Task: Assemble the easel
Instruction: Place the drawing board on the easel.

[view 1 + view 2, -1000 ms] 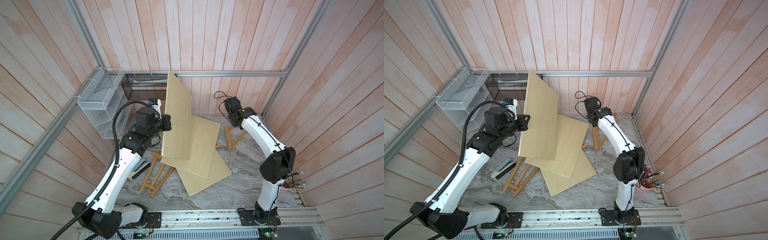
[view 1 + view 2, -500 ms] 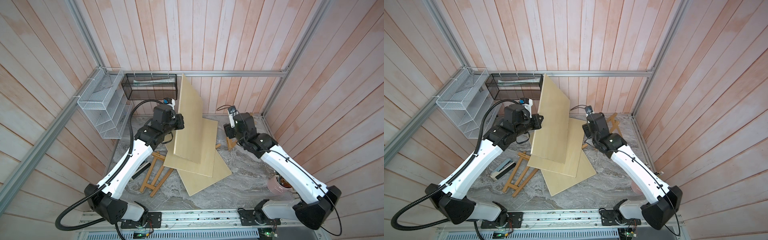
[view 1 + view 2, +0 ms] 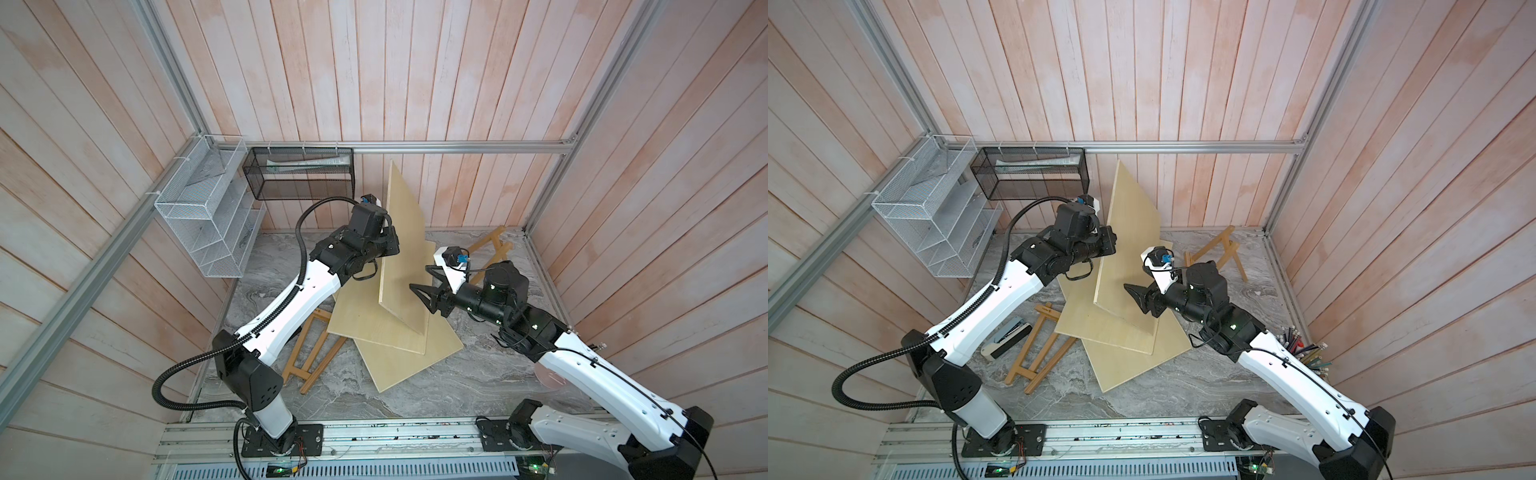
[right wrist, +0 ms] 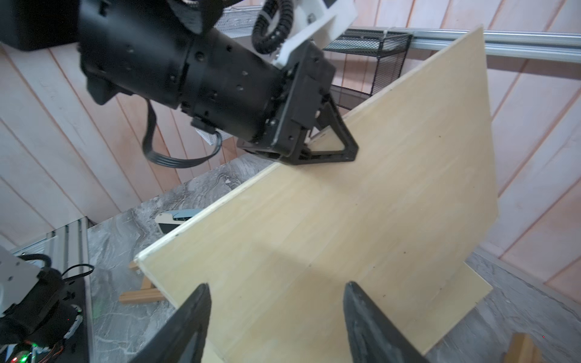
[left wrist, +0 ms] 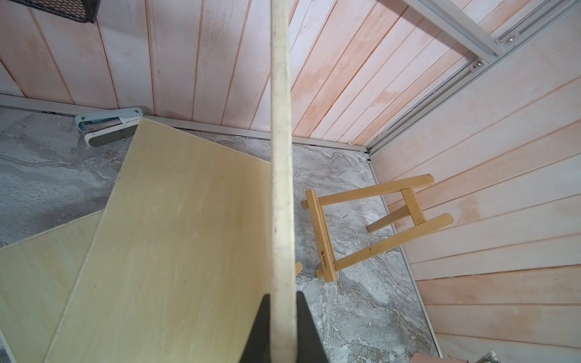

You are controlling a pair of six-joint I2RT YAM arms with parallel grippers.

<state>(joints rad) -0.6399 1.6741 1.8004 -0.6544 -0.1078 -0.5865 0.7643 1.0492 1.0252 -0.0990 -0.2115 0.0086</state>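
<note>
Since board (image 3: 405, 266) looks thin, stiff, light: left claw (image 5: 283, 297) pinching one edge, right claw (image 4: 276, 286) spread. Grab opposite edge imo, faces slick.

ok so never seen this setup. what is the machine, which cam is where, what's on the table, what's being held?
Two robot arms, left and right, stand on a rail at the table's front edge; each ends in a two-fingered pincer. Two pictures come from a stereo camera overhead, nearly identical; the other two come from a camera on each wrist. The left pincer is shut on the edge of a raised plywood board. The right pincer is open, facing that board's face, holding nothing. On the marble-look table: one flat board on a lower board, an easel frame partly under them, a second easel near the back corner, and a stapler.
</note>
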